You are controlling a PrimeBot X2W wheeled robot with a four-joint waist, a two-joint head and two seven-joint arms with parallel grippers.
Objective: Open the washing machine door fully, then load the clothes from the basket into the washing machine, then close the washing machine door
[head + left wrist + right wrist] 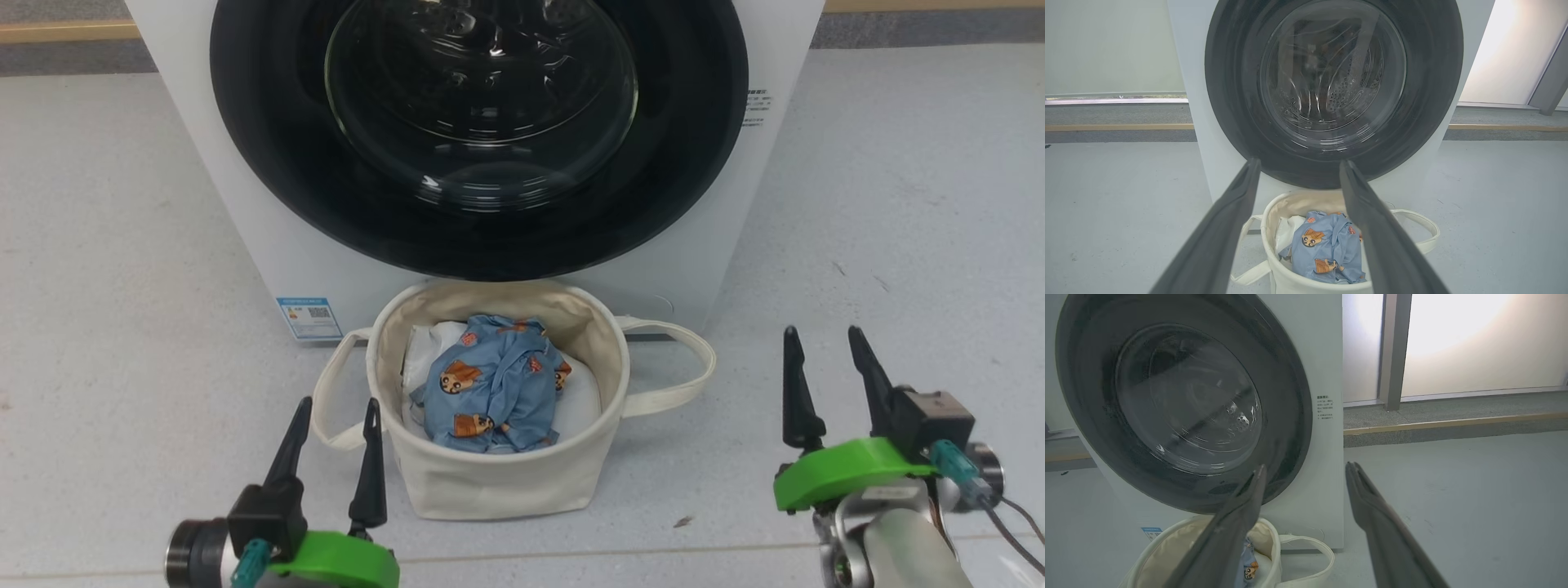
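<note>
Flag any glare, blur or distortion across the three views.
Head view: sharp, evenly lit, reflections streaking the washing machine door glass. Left wrist view: wide-angle bowing, left gripper soft-edged up close. Right wrist view: window blown out, hazing the upper right.

white washing machine point(245, 180) with glossy black door point(269, 163); cream basket point(490, 482) holding light-blue clothes point(490, 392) printed with orange-brown bear faces, over a white cloth point(580, 404); pale grey floor point(98, 245).

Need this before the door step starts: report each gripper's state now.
Left gripper: open, holding nothing, beside the basket.
Right gripper: open, holding nothing.
</note>
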